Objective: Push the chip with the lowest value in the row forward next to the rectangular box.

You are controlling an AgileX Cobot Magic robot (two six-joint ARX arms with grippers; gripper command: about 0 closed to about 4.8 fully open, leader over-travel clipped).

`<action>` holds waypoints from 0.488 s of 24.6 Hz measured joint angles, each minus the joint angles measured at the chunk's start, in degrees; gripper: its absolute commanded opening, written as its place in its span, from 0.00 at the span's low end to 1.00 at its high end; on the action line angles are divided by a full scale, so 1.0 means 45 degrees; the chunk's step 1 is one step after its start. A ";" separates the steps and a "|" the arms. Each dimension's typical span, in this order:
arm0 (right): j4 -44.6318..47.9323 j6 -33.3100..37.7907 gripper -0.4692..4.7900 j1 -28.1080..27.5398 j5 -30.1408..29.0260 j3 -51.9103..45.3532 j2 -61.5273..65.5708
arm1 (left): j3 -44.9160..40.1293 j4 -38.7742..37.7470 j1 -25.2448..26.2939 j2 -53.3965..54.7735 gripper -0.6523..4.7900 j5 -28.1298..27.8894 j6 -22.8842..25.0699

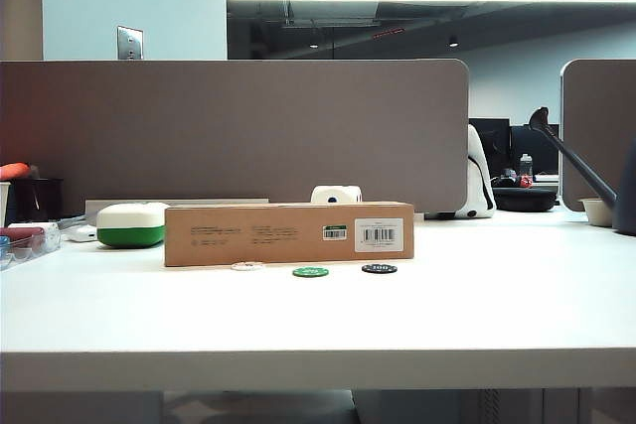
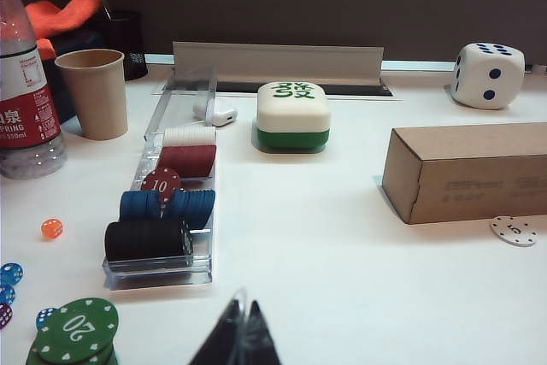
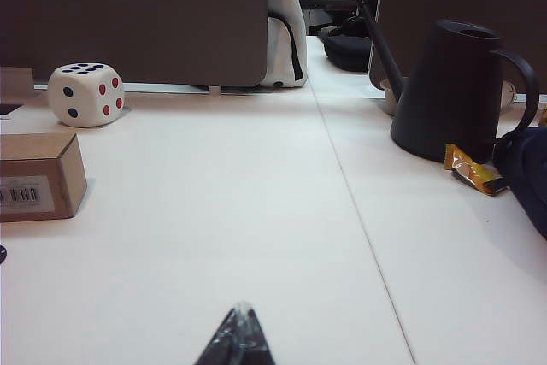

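Both gripper tips closed, left gripper [image 2: 239,331], right gripper [image 3: 238,335], rectangular box [image 1: 288,233] lying crosswise

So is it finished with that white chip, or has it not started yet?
It looks done or nearly so: the white chip lies close against the box, slightly ahead of the green chip and black chip. Nothing is in hand: the left claw and right claw sit shut, back from the chips. Whether chip and box touch is unclear.
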 measured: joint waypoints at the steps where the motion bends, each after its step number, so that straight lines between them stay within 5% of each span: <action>1: 0.0005 0.0000 0.09 0.0010 0.0000 0.0000 0.0000 | 0.0000 0.0000 0.0000 0.0000 0.11 0.0000 0.0000; 12: 0.0000 0.0189 0.09 0.0015 0.0058 0.0000 0.0000 | 0.0000 0.0000 0.0000 0.0000 0.11 0.0000 0.0000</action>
